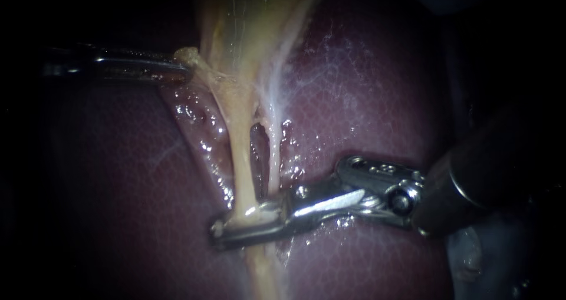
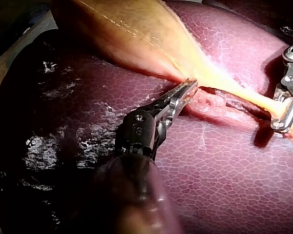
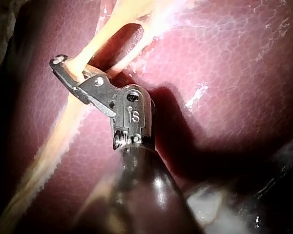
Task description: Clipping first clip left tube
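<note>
Endoscope view: right instrument (image 1: 227, 224) had both jaws clamped across the left tube (image 1: 240, 158), low on the liver (image 1: 365, 99); left instrument (image 1: 184, 67) sat half lost in shadow. Left wrist view: its jaws pinched the gallbladder (image 2: 136, 39) edge, tips hard to separate from tissue. Right wrist view: tube hid the inner jaw faces.

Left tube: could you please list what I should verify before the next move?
1. End effector of the right instrument closed across the left tube: ok.
2. Its tip past the tube's far side: ok.
3. The right tube outside that end effector: cannot tell.
4. A clip seated on the tube: cannot tell.
5. The left instrument holding the gallbladder taut: ok.
6. The liver free of the end effector: cannot tell.
</note>
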Robot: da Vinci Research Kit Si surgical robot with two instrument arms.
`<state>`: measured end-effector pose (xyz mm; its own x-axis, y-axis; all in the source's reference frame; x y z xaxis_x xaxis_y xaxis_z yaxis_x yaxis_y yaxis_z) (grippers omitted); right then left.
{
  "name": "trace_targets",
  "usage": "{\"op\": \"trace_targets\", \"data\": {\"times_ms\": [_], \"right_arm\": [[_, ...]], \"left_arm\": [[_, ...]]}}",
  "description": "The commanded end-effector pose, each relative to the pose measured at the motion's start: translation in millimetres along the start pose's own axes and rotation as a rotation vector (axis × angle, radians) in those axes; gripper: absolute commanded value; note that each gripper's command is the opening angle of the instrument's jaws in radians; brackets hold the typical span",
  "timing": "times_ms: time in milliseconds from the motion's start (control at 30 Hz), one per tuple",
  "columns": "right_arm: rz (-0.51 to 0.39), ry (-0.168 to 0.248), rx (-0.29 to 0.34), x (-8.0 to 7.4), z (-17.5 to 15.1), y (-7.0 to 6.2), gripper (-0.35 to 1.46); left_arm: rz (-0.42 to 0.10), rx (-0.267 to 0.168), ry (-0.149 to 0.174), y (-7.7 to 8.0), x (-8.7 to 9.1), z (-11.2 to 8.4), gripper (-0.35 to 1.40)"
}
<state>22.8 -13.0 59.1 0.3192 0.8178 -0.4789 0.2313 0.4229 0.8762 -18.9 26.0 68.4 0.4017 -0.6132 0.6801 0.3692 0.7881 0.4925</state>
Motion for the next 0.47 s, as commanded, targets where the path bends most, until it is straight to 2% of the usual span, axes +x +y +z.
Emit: {"op": "trace_targets", "data": {"times_ms": [33, 467], "right_arm": [[-0.001, 0.0, 0.0, -0.1, 0.0, 0.0, -0.35], [-0.003, -0.001, 0.0, -0.4, 0.0, 0.3, -0.35]], "left_arm": [[0.0, 0.0, 0.0, 0.0, 0.0, 0.0, -0.35], [0.0, 0.0, 0.0, 0.0, 0.0, 0.0, -0.35]]}}
